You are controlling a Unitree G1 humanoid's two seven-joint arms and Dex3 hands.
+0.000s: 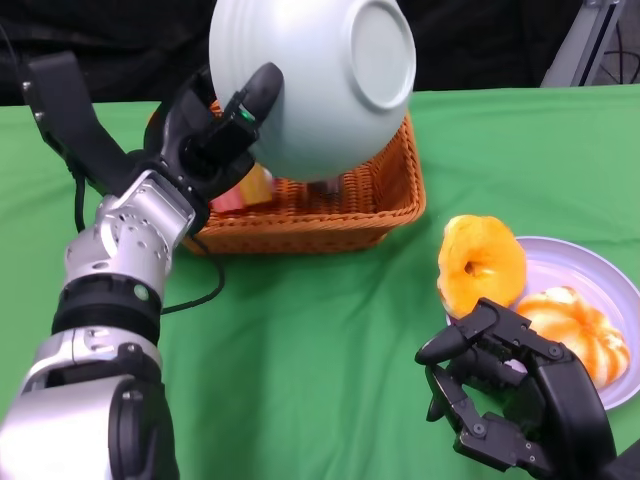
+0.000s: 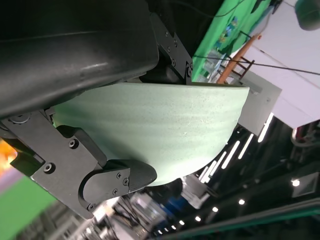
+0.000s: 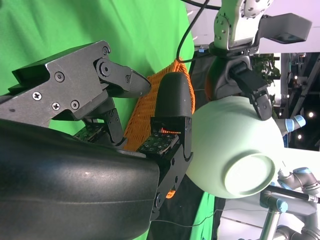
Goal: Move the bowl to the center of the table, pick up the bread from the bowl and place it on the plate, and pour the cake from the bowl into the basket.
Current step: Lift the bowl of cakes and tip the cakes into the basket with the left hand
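The head camera is looking down over the worktop (image 1: 320, 340) toward the bowl (image 1: 315, 85). The right wrist camera is viewing that bowl (image 3: 235, 150) sideways from farther off; the left wrist camera is pressing close against it (image 2: 150, 130).

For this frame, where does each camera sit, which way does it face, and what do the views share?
Head view: high on the robot, looking down at the green table; the left forearm and right hand show, left robot hand tipping the bowl over the basket.
Right wrist view: behind the idle right robot hand, facing basket and bowl.
Left wrist view: behind the left robot hand, pressed against the bowl.
Shared: the bowl appears in all three.
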